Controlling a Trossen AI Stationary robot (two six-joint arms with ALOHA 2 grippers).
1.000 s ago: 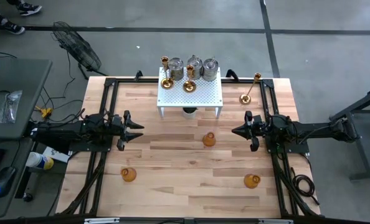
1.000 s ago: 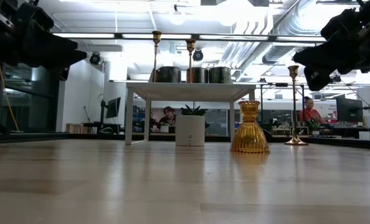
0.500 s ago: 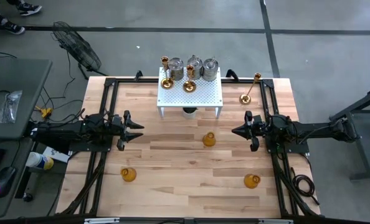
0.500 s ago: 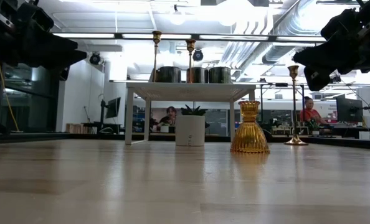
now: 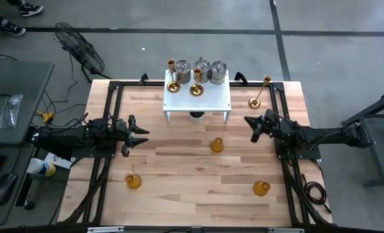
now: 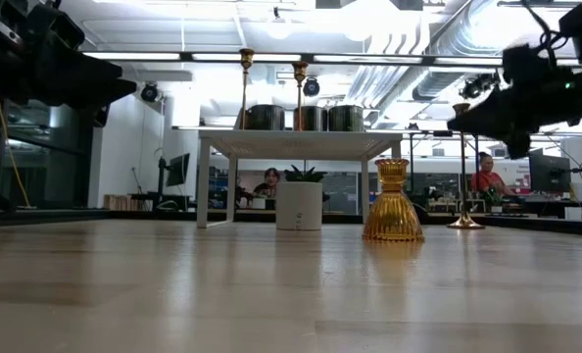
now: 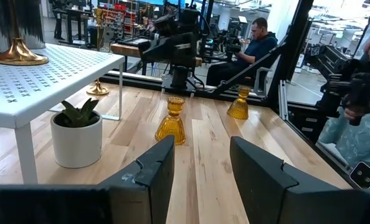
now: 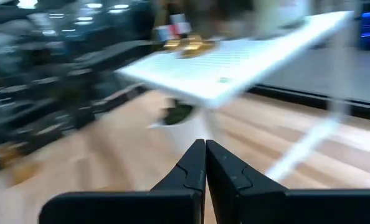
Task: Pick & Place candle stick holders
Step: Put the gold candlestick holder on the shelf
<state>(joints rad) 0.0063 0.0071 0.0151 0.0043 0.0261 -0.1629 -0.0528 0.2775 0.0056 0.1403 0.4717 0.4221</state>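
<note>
Moved: our right arm has swung since a second ago, so the right gripper [image 5: 249, 122] now angles up toward the rack's right end instead of pointing straight left across the boards. Everything else sits where it was.
Table [image 5: 179, 200]: wooden top with black rails along both sides; we see nothing gripped anywhere on it.
Left arm: parked at the left side, left gripper [image 5: 142, 133] hovering over bare wood with its fingers [image 7: 149, 171] part open, clear gap between them.
Right gripper up close: its own camera shows the two fingertips [image 8: 191, 167] pressed together, nothing between them.
White rack [image 5: 198, 98]: stands at the back middle, with a little potted plant [image 7: 76, 133] under it.
Grey jars [image 5: 201, 68]: three in a row along the rack's back edge.
Gold candlesticks [image 5: 196, 90]: two up on the rack, near its left part, both upright.
Third gold candlestick [image 5: 255, 101]: on the table right of the rack, just beyond the right gripper, apart from it.
Amber holders: one in the middle [image 5: 216, 145] below the rack, one front left [image 5: 134, 182], one front right [image 5: 261, 188], all well apart from each other and from both grippers.
</note>
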